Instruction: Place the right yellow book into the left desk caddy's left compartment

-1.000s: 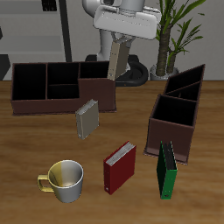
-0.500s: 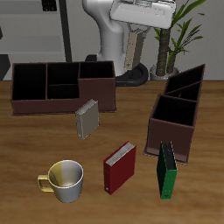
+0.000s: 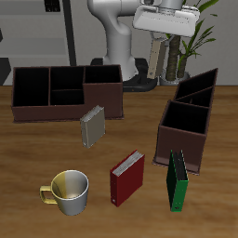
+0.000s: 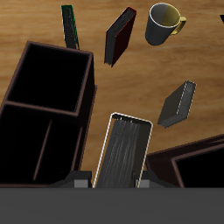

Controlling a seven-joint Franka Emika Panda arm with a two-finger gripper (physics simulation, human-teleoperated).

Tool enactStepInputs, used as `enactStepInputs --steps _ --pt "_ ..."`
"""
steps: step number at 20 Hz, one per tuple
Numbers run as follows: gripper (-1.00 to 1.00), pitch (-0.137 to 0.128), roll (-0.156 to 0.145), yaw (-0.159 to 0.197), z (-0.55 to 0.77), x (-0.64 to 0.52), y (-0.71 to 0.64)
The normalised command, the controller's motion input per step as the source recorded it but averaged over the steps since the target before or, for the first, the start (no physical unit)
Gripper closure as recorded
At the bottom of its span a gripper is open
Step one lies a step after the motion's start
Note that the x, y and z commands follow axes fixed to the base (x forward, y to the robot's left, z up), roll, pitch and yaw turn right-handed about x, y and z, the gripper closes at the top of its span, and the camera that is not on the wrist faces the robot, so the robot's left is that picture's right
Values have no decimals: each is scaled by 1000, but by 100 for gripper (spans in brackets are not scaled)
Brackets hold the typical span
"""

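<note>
My gripper (image 3: 158, 45) is shut on the right yellow book (image 3: 156, 60), which hangs upright below it, high above the table's back. In the wrist view the gripper (image 4: 116, 179) holds the book (image 4: 122, 149) with its ribbed pale page edges facing the camera. The left desk caddy (image 3: 186, 123) is a narrow dark-brown organiser standing nearer the front than the book and a little to one side. Its square front bin (image 4: 52, 79) and slanted back sections (image 4: 35, 144) gape open beside the book. No part of the book is inside the caddy.
A darker olive-grey book (image 3: 92, 125) leans by the wide low brown caddy (image 3: 65, 93). A red book (image 3: 127, 177), a green book (image 3: 177, 179) and a mug (image 3: 67, 191) sit near the front edge. A potted plant (image 3: 191, 37) stands behind the narrow caddy.
The gripper has carried the book sideways along the table's back, from above the wide caddy's end towards the narrow caddy. Nothing on the table has moved.
</note>
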Motion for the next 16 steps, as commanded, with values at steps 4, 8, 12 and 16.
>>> enactStepInputs --steps 4,8,12,16 --pt "100 -23 13 18 -48 -272 320" --pt "100 32 56 4 -76 -225 432" --pt "100 -8 25 -26 107 -205 283" --pt "100 -1 45 4 -19 -138 404"
